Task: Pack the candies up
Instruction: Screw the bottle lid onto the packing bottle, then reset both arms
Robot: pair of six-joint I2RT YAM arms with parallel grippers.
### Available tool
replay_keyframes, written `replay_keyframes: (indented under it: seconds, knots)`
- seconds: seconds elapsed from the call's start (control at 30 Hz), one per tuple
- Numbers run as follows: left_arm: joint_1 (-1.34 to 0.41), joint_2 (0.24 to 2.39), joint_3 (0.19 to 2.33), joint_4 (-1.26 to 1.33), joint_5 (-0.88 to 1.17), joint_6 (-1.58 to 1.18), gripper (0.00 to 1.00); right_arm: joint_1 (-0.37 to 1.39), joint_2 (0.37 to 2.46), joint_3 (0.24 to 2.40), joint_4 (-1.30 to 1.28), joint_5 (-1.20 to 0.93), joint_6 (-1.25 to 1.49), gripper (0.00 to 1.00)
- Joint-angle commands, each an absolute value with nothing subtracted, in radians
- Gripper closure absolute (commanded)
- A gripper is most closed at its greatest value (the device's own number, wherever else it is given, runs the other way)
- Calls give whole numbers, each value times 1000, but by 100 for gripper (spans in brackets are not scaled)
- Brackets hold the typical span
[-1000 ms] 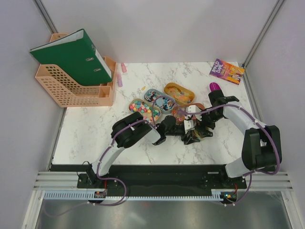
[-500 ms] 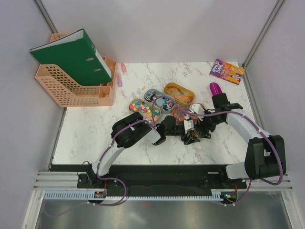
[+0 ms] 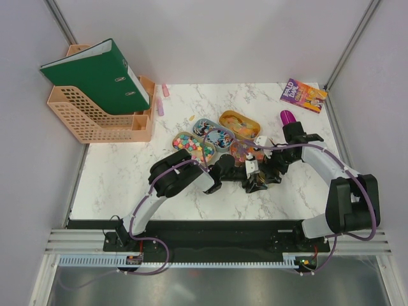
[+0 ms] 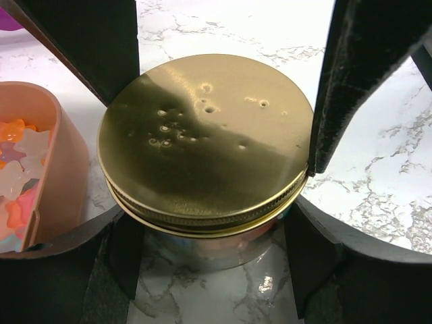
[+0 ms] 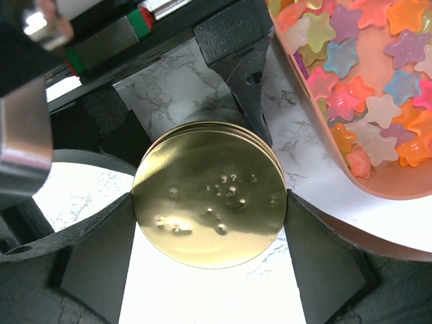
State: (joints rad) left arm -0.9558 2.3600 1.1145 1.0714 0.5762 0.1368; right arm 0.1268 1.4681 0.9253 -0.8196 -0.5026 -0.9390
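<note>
On the marble worktop (image 4: 378, 202), the left gripper (image 4: 223, 81) pinched the jar (image 4: 202, 253) below its gold lid (image 5: 209, 202) between its jaws, and the right gripper (image 5: 209, 197) had its jaws clamped on the lid's rim. The candies (image 5: 364, 67) lay in a tan tray (image 5: 351, 179) just beside. If either grip slipped, the jar might tip into the tray and scatter them; lidded, it could take none.

My left arm (image 3: 167, 182) and right arm (image 3: 347, 197), white links between bulky black joints, purple cables (image 3: 185, 162) looped along each, bases on a black plate (image 3: 210, 233), my left gripper (image 4: 223, 67) and right gripper (image 5: 209, 196) with broad matte black fingers (image 4: 74, 47)
</note>
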Motion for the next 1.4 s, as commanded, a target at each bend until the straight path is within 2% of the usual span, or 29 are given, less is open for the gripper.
replay_keyframes:
  seconds: [0.0, 0.1, 0.13, 0.17, 0.2, 0.33, 0.57, 0.6, 0.7, 0.73, 0.83, 0.87, 1.2, 1.37]
  knots:
    - [-956, 2502, 1015, 545, 422, 268, 98, 144, 1585, 824, -946, -408, -788, 57]
    - [-959, 2500, 1012, 545, 423, 271, 98, 144, 1572, 802, -943, -411, -813, 47]
    - [-959, 2500, 1012, 545, 425, 272, 98, 144, 1556, 798, -936, -410, -824, 40]
    - [-959, 2500, 1012, 543, 429, 270, 98, 143, 1545, 789, -934, -410, -836, 13]
    - [-957, 2499, 1012, 543, 431, 270, 98, 143, 1531, 785, -931, -408, -851, 2]
    - [-959, 2500, 1009, 543, 436, 265, 98, 124, 1459, 790, -928, -364, -925, 2]
    - [-959, 2508, 1009, 543, 434, 258, 98, -33, 1431, 830, -966, -304, -1121, 2]
    - [-959, 2510, 1014, 538, 436, 259, 94, -46, 1440, 842, -972, -302, -1135, 2]
    - [-972, 2510, 1028, 511, 405, 259, 47, -78, 1471, 874, -983, -313, -1154, 2]
    - [-979, 2508, 1025, 512, 375, 262, 26, -87, 1477, 883, -988, -322, -1152, 2]
    - [-996, 2485, 996, 522, 371, 272, 11, -104, 1496, 920, -999, -336, -1161, 2]
    - [-997, 2476, 979, 520, 373, 267, 0, -109, 1502, 933, -997, -334, -1169, 2]
    - [-1000, 2356, 901, 414, 390, 255, 0, -155, 1577, 1034, -997, -345, -1189, 2]
    - [-1000, 2132, 787, 364, 434, 299, 0, -176, 1556, 1077, -997, -354, -1171, 2]
